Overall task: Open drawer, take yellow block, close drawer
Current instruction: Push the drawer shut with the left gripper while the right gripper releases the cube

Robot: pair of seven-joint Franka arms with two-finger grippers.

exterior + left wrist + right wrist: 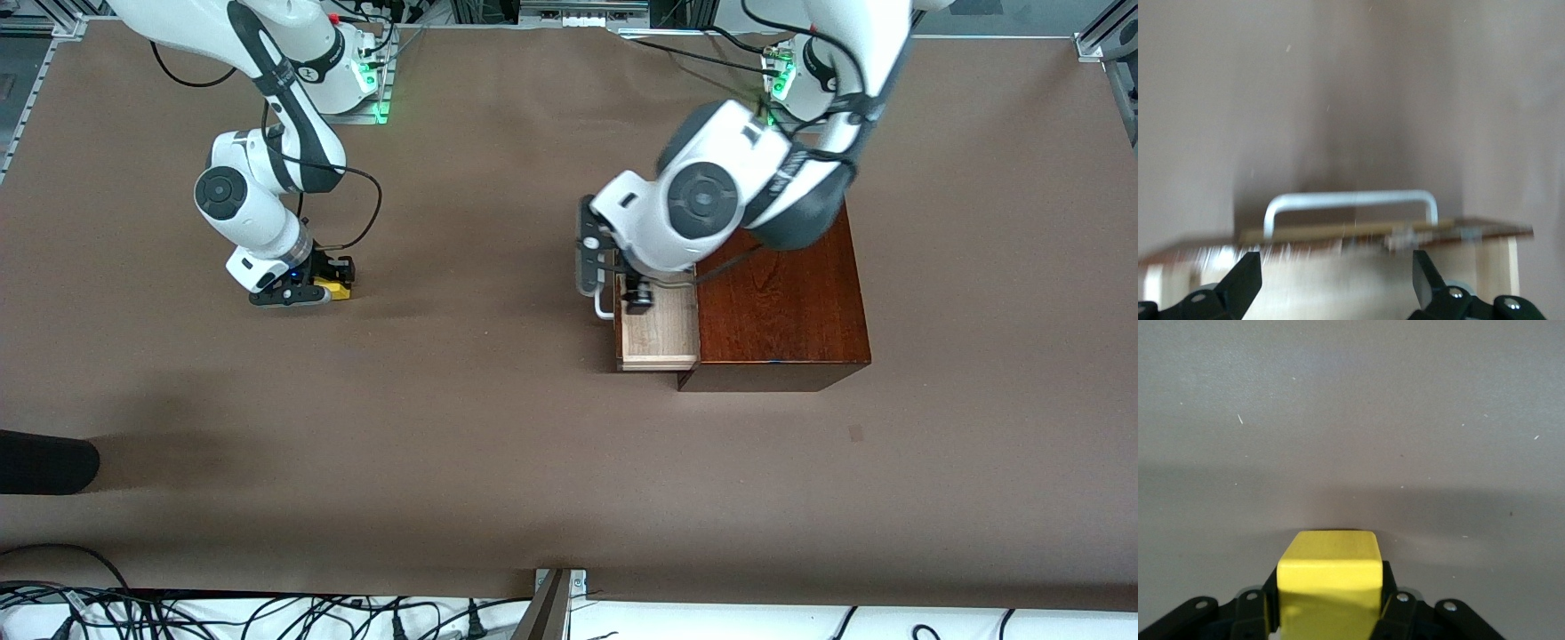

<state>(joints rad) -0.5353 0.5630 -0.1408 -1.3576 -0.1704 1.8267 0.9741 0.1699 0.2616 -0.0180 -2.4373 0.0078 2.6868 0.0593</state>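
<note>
The drawer (660,336) stands pulled out of the dark wooden box (782,307) toward the right arm's end, its pale tray bare. Its white bar handle (604,309) also shows in the left wrist view (1351,199). My left gripper (637,299) is open over the tray just inside the drawer front, its fingers (1243,283) spread wide with nothing between them. My right gripper (311,289) is shut on the yellow block (336,286), low over bare table near the right arm's end. The right wrist view shows the block (1329,577) clamped between the fingers (1390,603).
The brown table cover (462,418) spreads round both arms. A black rounded object (44,464) juts in at the table edge at the right arm's end, nearer the front camera. Cables lie along the front edge (267,618).
</note>
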